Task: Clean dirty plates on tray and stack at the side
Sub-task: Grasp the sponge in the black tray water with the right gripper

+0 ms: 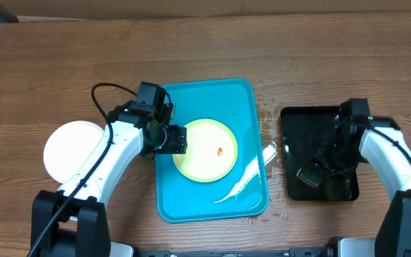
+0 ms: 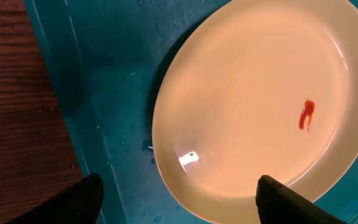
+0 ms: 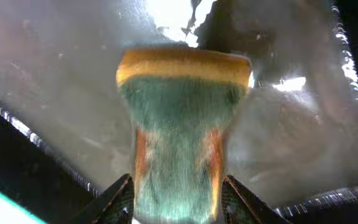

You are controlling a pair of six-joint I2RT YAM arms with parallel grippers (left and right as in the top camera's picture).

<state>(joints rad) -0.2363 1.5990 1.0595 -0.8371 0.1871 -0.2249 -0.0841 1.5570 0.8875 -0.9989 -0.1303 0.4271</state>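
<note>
The pale yellow-green plate [image 1: 205, 150] lies in the middle of the turquoise tray [image 1: 212, 93], with 1 small red smear [image 1: 220, 151] near its centre. The left claw [image 1: 180, 140] stands wide at the plate's left rim, so the plate extends rightward from it. In the wrist view the rim sits between the 2 fingers, which are not closed on it.

The right claw [image 3: 178, 202] is well apart, over the black tray [image 1: 298, 118], pinching a yellow-and-green sponge [image 3: 182, 106]. The left arm is plainly the nearer. The plate is round, so it has no long axis to line up with.

I judge the next move to be steadying that rim while the sponge travels left to the smear. A white plate [image 1: 73, 150] already rests on the table [image 1: 191, 50] at the left (1 or 2, I cannot tell).
</note>
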